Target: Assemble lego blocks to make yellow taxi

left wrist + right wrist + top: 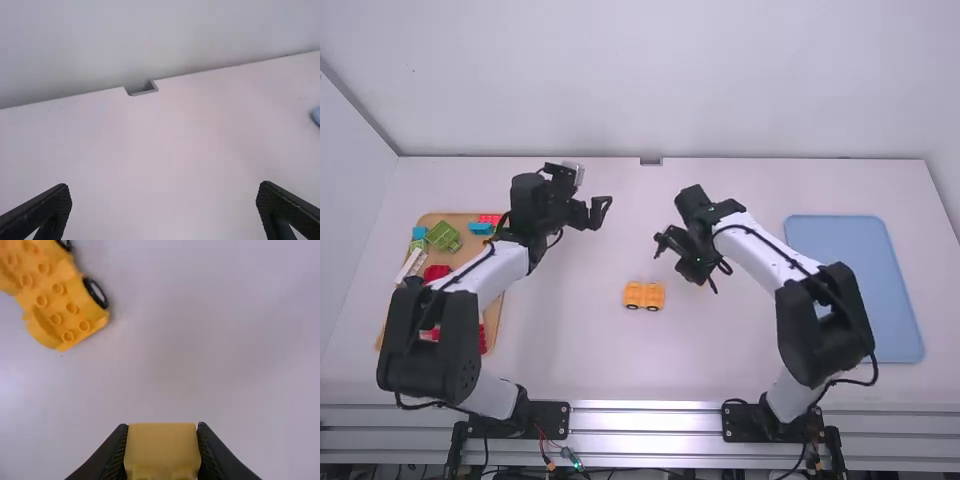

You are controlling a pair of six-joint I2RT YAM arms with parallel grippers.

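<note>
Right wrist view: studded chassis (59, 302)

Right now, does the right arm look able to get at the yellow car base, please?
Probably yes: nothing lies between the right gripper and the yellow car base, though the yellow block it holds would likely prevent grasping.

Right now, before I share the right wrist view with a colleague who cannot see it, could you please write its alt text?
The right gripper holds a yellow block between its two black fingers. Apart from it, a yellow car base with black-tyred wheels and bare studs rests on the white table.
</note>
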